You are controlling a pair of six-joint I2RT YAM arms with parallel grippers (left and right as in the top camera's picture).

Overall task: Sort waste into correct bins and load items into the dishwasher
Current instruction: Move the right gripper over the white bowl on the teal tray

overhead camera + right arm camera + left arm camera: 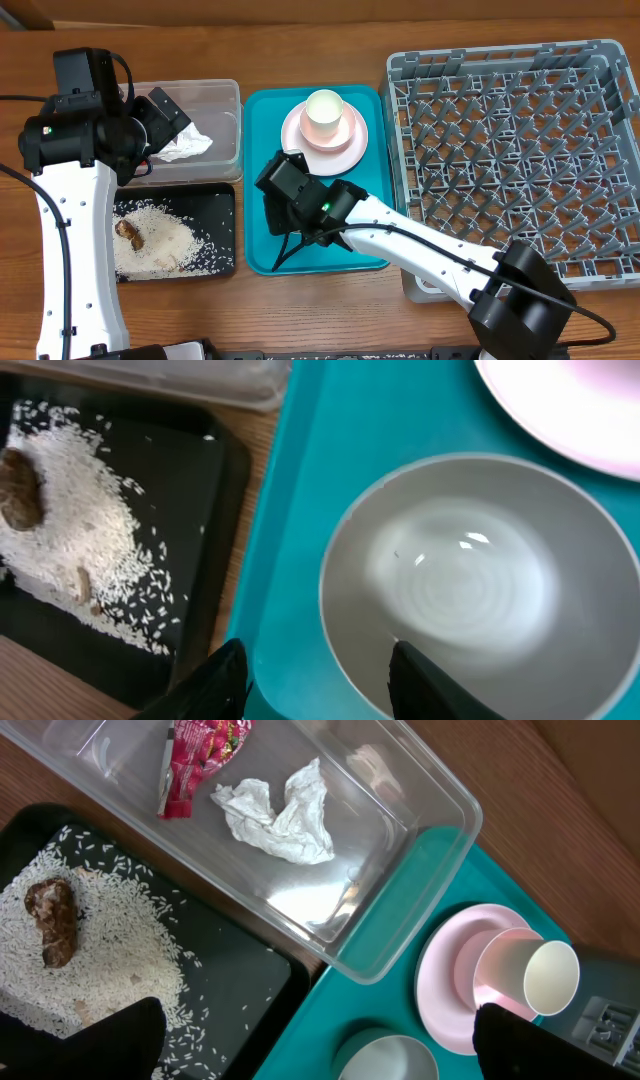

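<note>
The clear tub (pixel 218 100) holds a crumpled white napkin (pixel 280 815) and a red wrapper (pixel 195 760). The black tray (pixel 222 215) holds rice (pixel 110 940) and a brown lump (pixel 55 920). My left gripper (pixel 165 115) hangs open and empty above the tub. On the teal tray (pixel 262 120) a pale cup (pixel 323 112) stands in a pink bowl on the pink plate (pixel 345 140). My right gripper (pixel 320 685) is open, one finger inside the grey-white bowl (pixel 470 580) and one outside its rim. The grey dish rack (pixel 510 150) is on the right.
The tub and black tray lie one behind the other at the left, touching the teal tray's left edge. The right arm stretches from the front right across the rack's front left corner. The grey-white bowl is hidden under the right gripper in the overhead view.
</note>
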